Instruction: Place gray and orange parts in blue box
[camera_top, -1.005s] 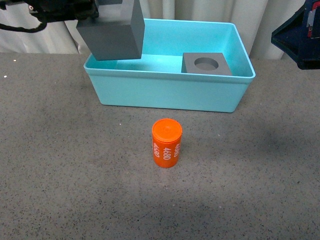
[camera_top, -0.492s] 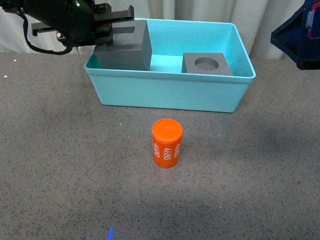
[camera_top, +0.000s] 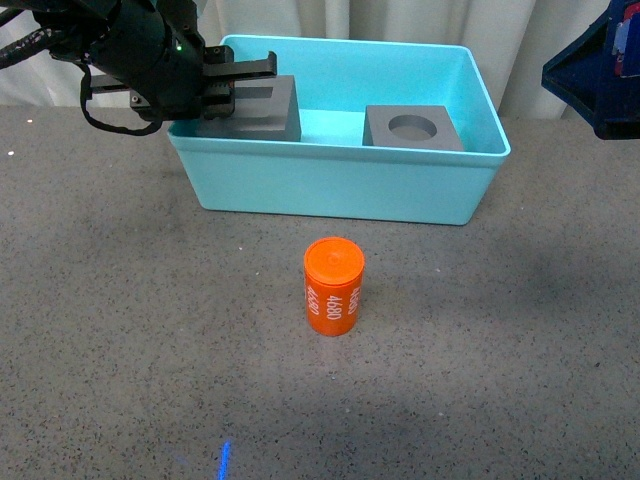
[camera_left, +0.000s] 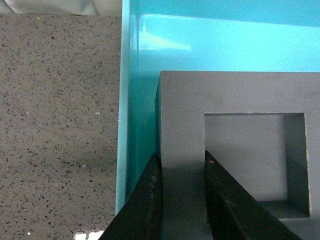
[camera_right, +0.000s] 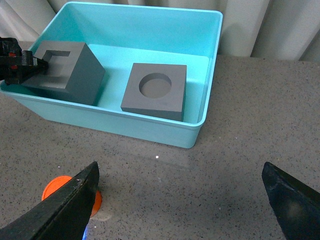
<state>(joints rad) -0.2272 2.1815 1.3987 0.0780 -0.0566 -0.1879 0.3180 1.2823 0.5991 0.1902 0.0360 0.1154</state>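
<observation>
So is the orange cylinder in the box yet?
Out: the cylinder stands upright on the table in front of the box.

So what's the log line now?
left gripper: shut on square-recess cube, in blue box | round-recess cube: in box | orange cylinder: outside | right gripper: open

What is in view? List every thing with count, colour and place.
box: one, turquoise, far side of the table.
square-recess cube: one, gray, inside the box, left end.
round-recess cube: one, gray, inside the box, right part.
cylinder: one, orange with white 4680 print, upright on the table in front of the box.
table: one, speckled gray.
curtain: pale, behind the box.
left gripper: one, black, shut on the square-recess cube's wall.
right gripper: one, dark, open, raised right of the box.
</observation>
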